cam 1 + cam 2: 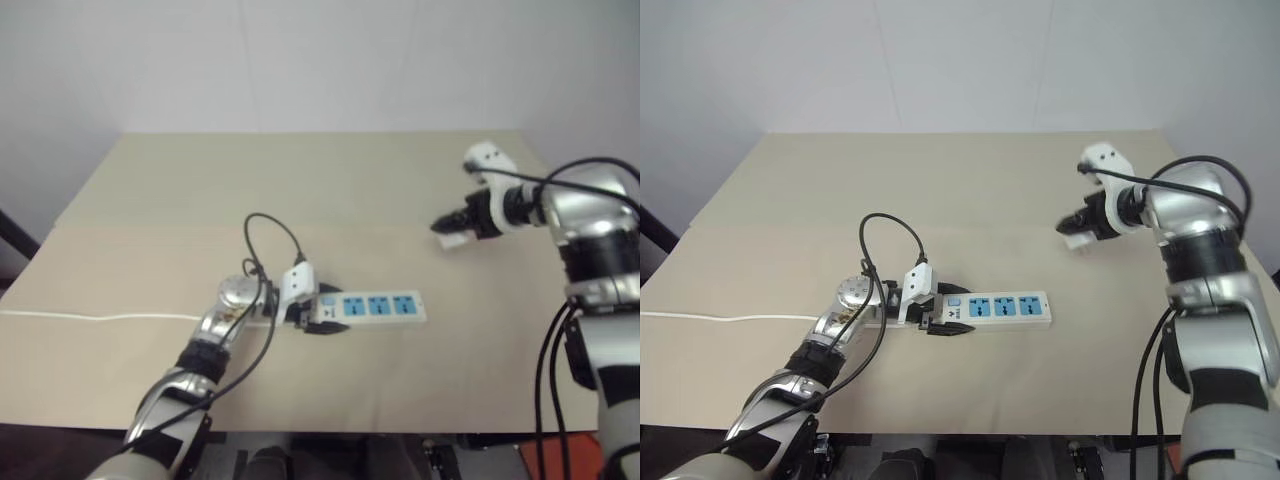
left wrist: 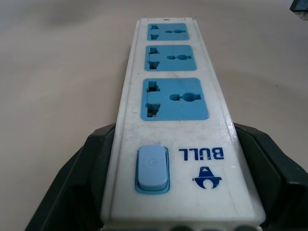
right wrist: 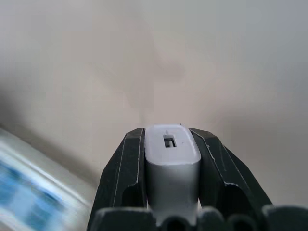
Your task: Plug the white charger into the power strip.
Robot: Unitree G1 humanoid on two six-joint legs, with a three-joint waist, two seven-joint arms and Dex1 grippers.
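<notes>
While the left end effector (image 1: 940, 322) clamps the switch end of the power strip (image 1: 1000, 308) on the counter (image 1: 970, 190), the right end effector (image 3: 168, 144) grips the white charger (image 3: 172, 163) raised well beyond the strip's far end.

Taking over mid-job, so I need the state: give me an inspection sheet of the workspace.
Surface: tan table, flat.
Job's things: power strip lying flat, three blue sockets free; white charger lifted off the table.
Clutter: nothing seen.
Grippers: left gripper shut on the strip's switch end; right gripper shut on the charger, right of the strip.
Cables: thin white cord runs left off the table.
Surroundings: plain white wall.
</notes>
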